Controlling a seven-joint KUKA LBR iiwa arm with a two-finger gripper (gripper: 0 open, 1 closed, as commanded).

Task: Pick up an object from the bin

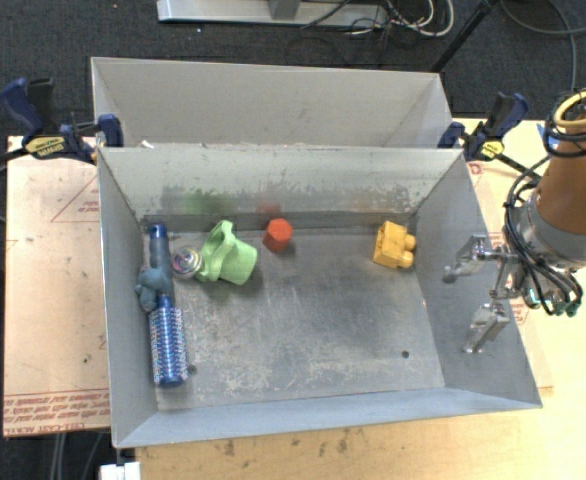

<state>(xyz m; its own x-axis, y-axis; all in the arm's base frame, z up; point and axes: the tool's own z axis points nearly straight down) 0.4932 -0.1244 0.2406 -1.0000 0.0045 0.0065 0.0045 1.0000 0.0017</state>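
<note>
From the camera view, my end effector (478, 296) hangs over the bin's (323, 338) right sloping wall, fingers apart with nothing between them, so I judge I'm at the approach step, with nothing picked yet. The nearest thing is a yellow block (394, 245) by the back wall. A red piece (278, 232), a green cup (225, 256) and a blue brush (166, 343) lie to the left. Next I'd need to swing left and descend, probably squaring the fingers across the block.
</note>
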